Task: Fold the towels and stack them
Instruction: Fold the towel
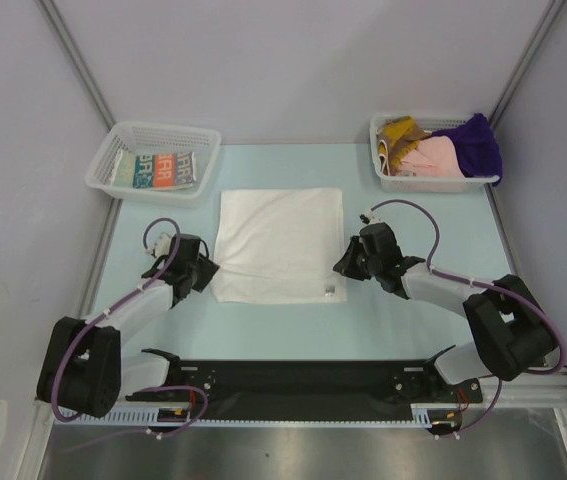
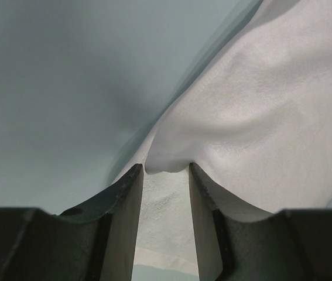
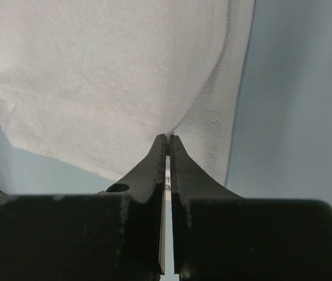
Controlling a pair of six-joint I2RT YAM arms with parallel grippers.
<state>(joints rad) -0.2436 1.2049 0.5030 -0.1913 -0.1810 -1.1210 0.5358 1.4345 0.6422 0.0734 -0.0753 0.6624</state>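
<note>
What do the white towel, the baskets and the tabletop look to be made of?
Towel: probably cotton-type terry; matte, nubby pile, flatter hem band, soft folds.
Left basket, right basket: likely white moulded plastic; stiff open mesh walls, solid rim.
Tabletop: smooth pale-teal sheet, matte; laminate or mat, can't tell.

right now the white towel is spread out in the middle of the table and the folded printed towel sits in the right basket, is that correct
Not quite. The folded printed towel sits in the left basket, not the right one; the top external view shows this. The rest holds: the white towel is spread out in the middle of the table.
</note>
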